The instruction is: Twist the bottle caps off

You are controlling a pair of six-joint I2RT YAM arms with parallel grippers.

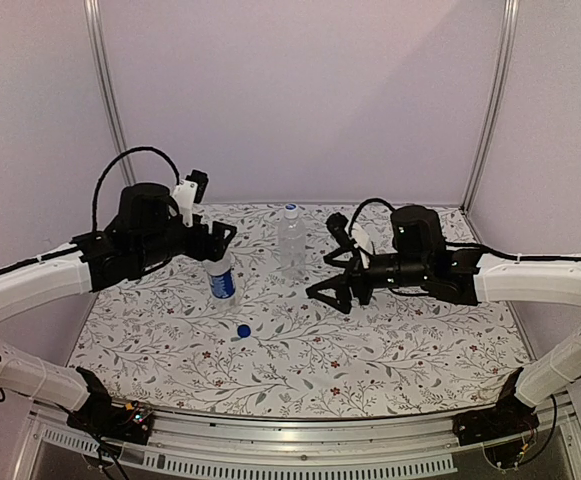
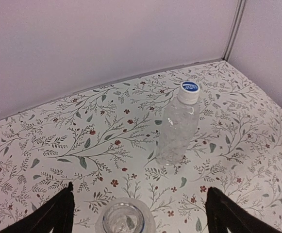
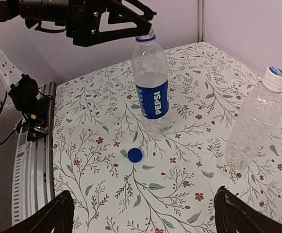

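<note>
The top camera looks down from high behind over the whole desk [image 1: 300,370], the left wrist camera faces the back wall [image 2: 107,39], the right wrist one faces leftward, both close and low, all sharing the unlabelled bottle [image 1: 291,240].

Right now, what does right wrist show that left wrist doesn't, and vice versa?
Only right wrist: the loose blue cap lying on the table, the Pepsi bottle side-on with its label, the left gripper open at the bottle's top, and the near rail. Only left wrist: a look straight down into that bottle's open mouth, between its own spread fingers. Both: the plain bottle upright with its white cap on, standing on the floral table.
</note>
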